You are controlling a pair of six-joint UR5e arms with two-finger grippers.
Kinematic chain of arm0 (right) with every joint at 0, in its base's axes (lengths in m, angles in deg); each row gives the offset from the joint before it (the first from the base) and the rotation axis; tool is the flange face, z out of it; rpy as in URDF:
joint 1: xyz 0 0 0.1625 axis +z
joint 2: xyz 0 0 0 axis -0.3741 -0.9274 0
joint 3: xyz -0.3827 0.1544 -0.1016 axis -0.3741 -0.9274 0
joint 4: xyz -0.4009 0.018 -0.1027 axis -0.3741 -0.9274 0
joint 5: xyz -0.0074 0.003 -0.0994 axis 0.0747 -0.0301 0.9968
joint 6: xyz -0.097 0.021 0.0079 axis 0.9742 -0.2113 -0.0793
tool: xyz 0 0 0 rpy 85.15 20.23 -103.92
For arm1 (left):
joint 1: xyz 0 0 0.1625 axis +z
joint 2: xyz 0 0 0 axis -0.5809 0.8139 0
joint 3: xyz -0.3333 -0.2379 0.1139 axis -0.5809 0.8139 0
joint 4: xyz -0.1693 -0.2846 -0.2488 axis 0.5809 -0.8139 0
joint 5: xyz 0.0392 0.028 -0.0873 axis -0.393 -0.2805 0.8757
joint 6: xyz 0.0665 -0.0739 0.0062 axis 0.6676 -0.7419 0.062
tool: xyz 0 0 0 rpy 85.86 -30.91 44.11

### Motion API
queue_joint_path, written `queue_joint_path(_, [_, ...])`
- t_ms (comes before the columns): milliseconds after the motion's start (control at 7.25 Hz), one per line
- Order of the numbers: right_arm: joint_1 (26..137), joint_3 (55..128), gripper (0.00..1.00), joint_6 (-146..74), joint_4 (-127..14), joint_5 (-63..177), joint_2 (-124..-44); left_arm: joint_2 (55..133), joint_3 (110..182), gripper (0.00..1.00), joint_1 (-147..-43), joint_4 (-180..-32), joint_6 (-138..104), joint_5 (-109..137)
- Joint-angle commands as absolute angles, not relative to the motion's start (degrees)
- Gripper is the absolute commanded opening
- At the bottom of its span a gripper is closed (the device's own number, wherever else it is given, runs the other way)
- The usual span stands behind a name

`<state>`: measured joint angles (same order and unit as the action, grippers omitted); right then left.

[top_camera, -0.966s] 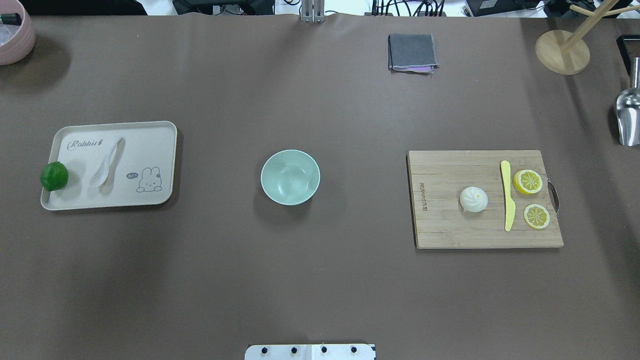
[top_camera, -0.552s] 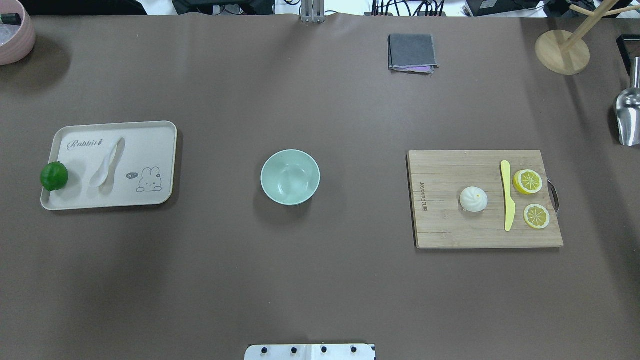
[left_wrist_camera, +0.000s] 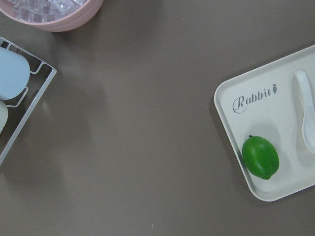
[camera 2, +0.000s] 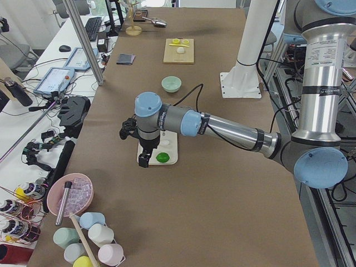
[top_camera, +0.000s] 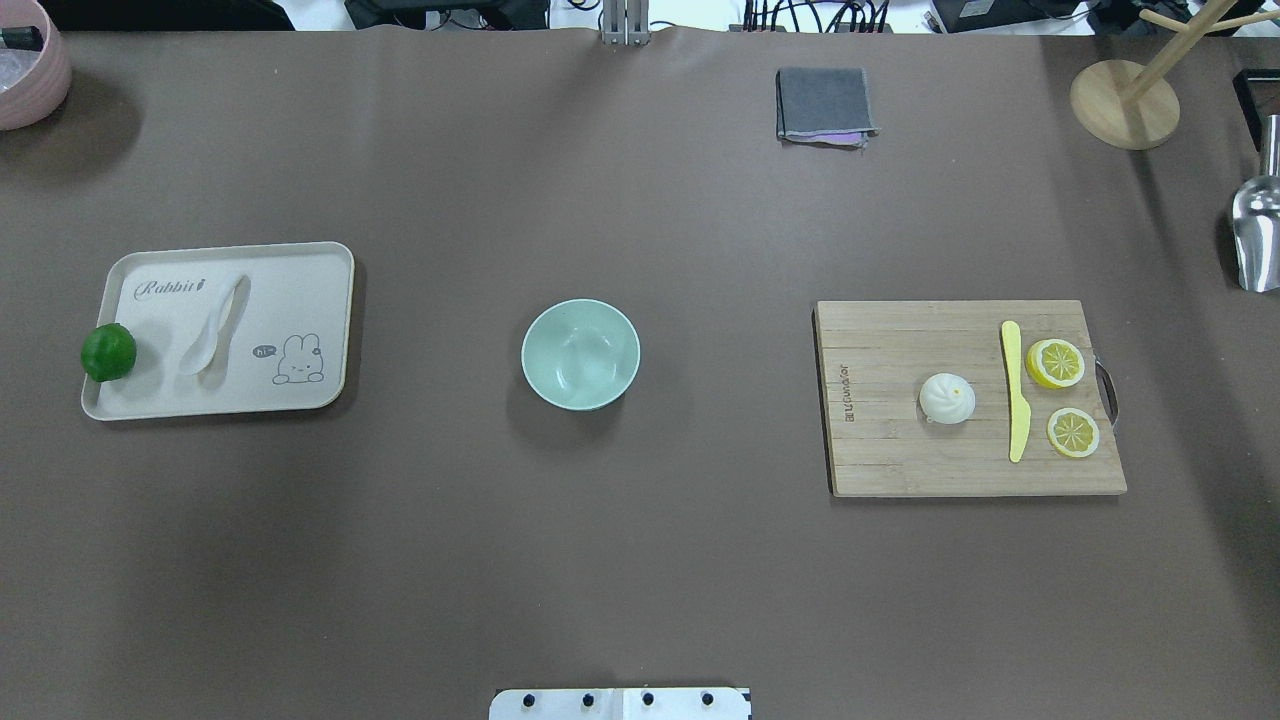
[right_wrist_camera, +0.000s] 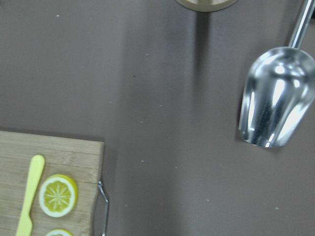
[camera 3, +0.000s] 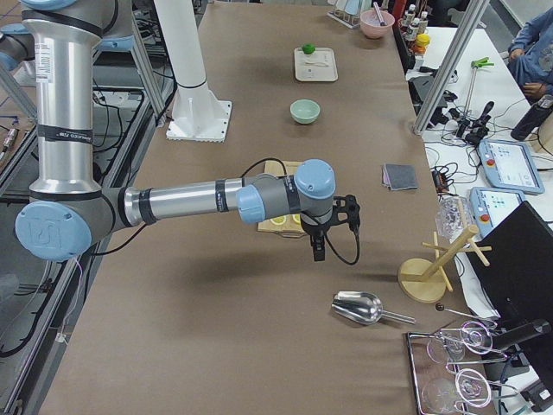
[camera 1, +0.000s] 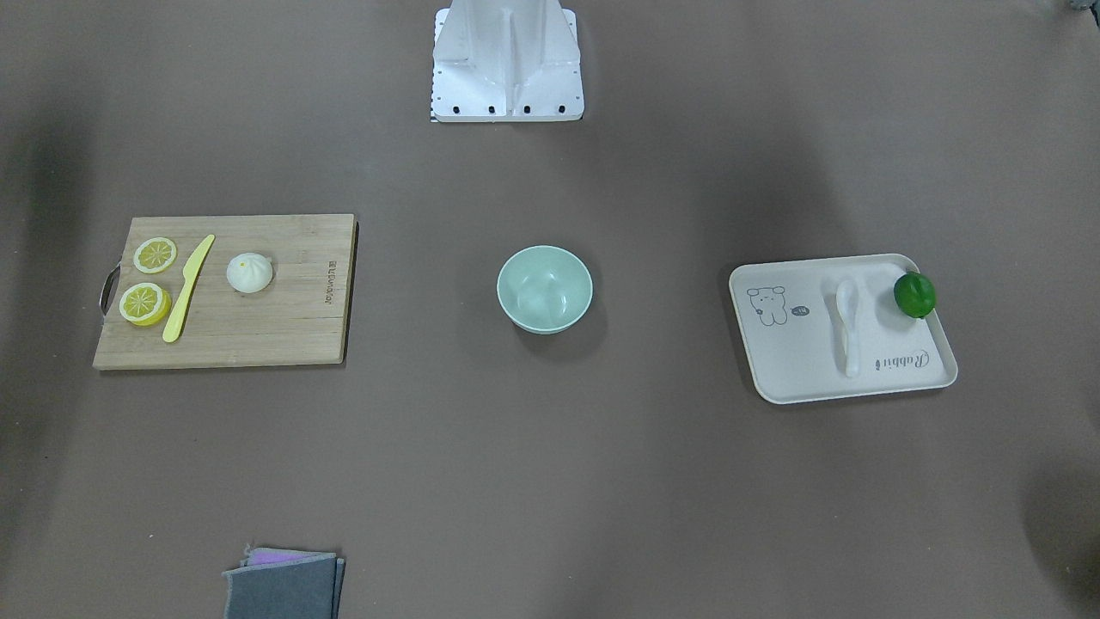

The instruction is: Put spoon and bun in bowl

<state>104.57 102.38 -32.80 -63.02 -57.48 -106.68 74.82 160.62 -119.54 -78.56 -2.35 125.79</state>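
Nearest the robot, three things sit in a row across the table. On the robot's left is a tray. The spoon lies on it. The spoon is white and shiny, with a shallow oval scoop and a long slim handle. The scoop end is nearer the robot. A lime sits at the tray's edge, near the spoon but not touching it.

In the middle is the bowl. It is round, pale green and smooth, and nothing is in it.

On the right is a board. The bun sits on it. The bun is small, round and white, with folds on top. A knife lies just beside it, with two lemon slices past the knife.

The left gripper hangs above the table by the tray's lime end. The right gripper hangs between the board and a scoop. I cannot tell if either one is spread or closed.

Far back lies a cloth.
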Motion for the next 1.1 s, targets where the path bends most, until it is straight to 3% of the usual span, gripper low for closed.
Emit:
queue_joint_path(0, [95.57,106.22,0.99,-45.05,-62.92,-56.03,-104.55,76.72,159.79,0.98,-110.71,-85.44,-15.87,125.43])
queue_joint_path(552, [82.81,109.49,0.98,-57.03,-62.91,-50.14,-100.07,87.09,150.49,0.97,-100.31,-86.26,-21.55,121.85])
queue_joint_path(966, [78.66,109.32,0.98,-57.84,-63.00,-48.81,-98.13,93.17,141.17,0.84,-95.74,-90.02,-24.98,121.47])
